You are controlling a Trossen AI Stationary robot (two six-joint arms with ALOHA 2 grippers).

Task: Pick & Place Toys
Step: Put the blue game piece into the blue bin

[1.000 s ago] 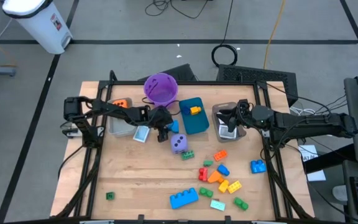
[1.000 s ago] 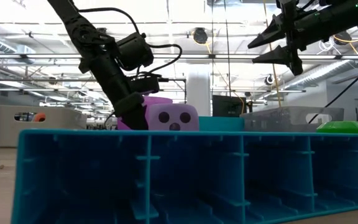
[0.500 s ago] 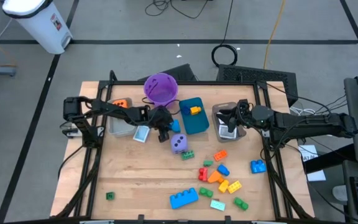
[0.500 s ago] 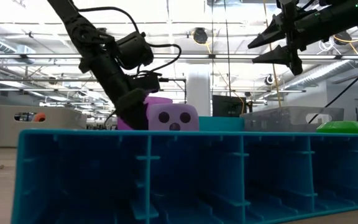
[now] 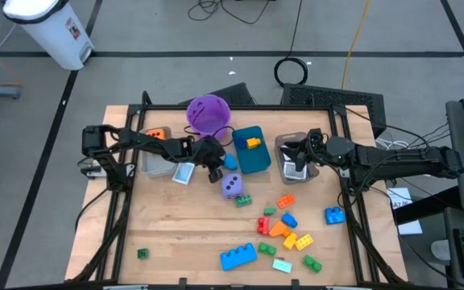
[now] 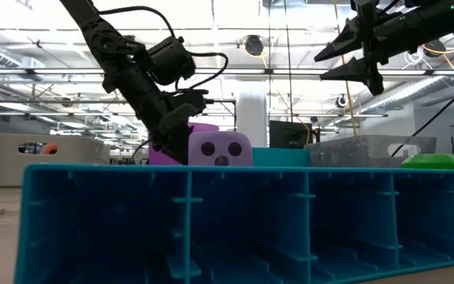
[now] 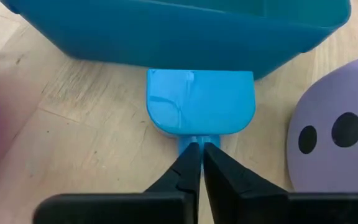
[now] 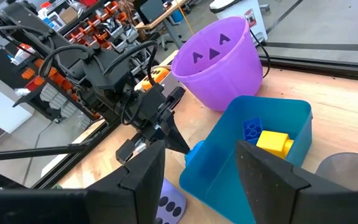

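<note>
Your light blue brick (image 7: 200, 110) lies flat on the bench (image 5: 176, 234), pressed close against the outer wall of the teal bin (image 5: 252, 157), with the purple die (image 5: 231, 186) just beside it at about six o'clock in the high view. The left gripper (image 7: 196, 163) has its fingers brought together at the brick's near edge. From the left wrist view the tips look nearly touching, so whatever they pinch is only a thin lip or stud, and you cannot tell for sure that the brick is truly caught.

That is your main risk: a hold this shallow can let go as soon as you lift, or the brick may pivot and hang crooked. The bin wall sits right behind it, so a lift that drifts toward three o'clock may scrape the brick off against the teal plastic. The die is close enough that a sideways swing may knock it rolling.

Your left arm reaches in from nine o'clock, low over the bench, wrist pitched down so the fingers slant to the surface between the purple bucket (image 5: 209, 113) and the die.

Your right gripper (image 5: 297, 158) waits over the grey bin (image 5: 282, 146) at about two o'clock, fingers apart and empty. The other loose bricks (image 5: 284, 228) lie well apart toward five o'clock.
</note>
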